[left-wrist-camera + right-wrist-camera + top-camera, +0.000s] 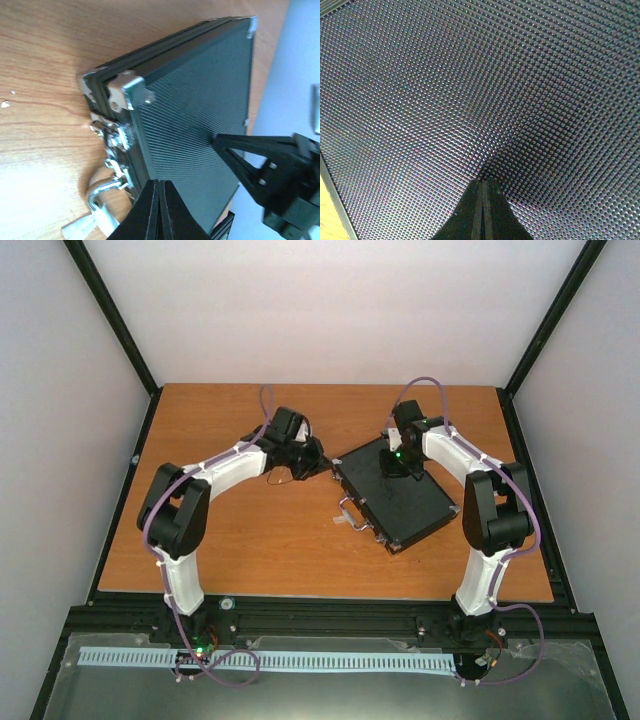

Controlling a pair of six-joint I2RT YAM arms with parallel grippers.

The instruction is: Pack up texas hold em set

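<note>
- Right gripper [482, 184] first: what do you have?
- Your right gripper is clenched, fingers pressed together with nothing between them, and its tip rests on the textured black lid of the case [470, 75]. The left wrist view shows that same tip touching the lid at centre right of the frame.
- And your left gripper [159, 182]?
- Clenched too, and empty. It sits at the bottom centre of its own view, over the case's latch edge. You cannot tell from here whether it touches. From above it is just beside the case's upper left corner.
- Where does the case lie?
- In the top view it lies flat and shut, right of centre, turned diagonally. Its silver handle [352, 512] is on the lower left long edge. In the left wrist view, silver latches [112, 137] run along that edge below a riveted corner cap [127, 92].
- Around it?
- You see the wooden table [250, 540] under it and a few white flecks [6, 103] at the left edge of the left wrist frame.
</note>
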